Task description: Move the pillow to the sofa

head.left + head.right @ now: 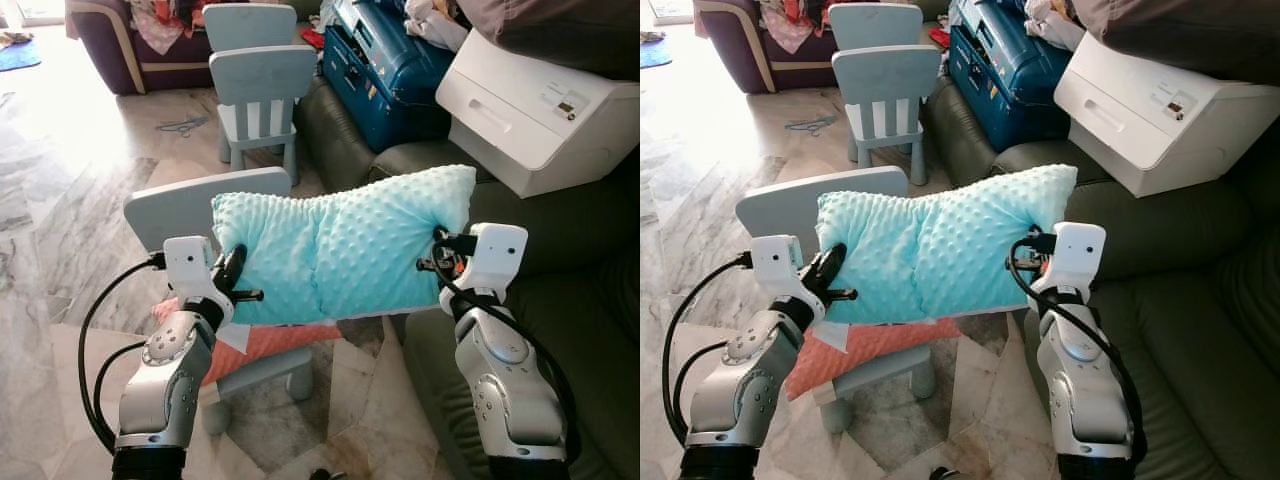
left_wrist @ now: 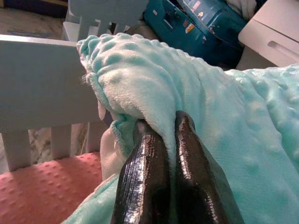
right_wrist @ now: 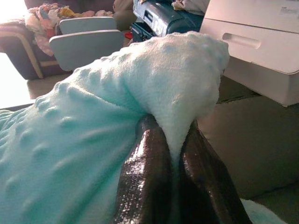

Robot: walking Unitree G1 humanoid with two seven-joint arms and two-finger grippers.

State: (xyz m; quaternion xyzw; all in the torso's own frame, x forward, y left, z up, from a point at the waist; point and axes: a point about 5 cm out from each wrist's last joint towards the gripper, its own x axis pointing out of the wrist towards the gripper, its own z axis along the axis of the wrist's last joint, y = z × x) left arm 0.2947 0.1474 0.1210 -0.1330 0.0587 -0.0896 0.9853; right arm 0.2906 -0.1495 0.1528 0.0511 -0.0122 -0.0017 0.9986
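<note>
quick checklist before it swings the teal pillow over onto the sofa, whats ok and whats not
1. Left gripper pinching the pillow's edge: ok, fabric is clamped between both fingers.
2. Right gripper pinching the opposite corner: ok, fabric bunched between its fingers.
3. Teal pillow lifted off the small chair: ok, it hangs between the grippers above the pink cushion.
4. Landing spot on the dark sofa: ok, bare seat shows on the robot's right.
5. Obstacles on the sofa: not ok further back, where a white printer and a blue suitcase take the space.
6. Grip strength for the swing: cannot tell.
</note>
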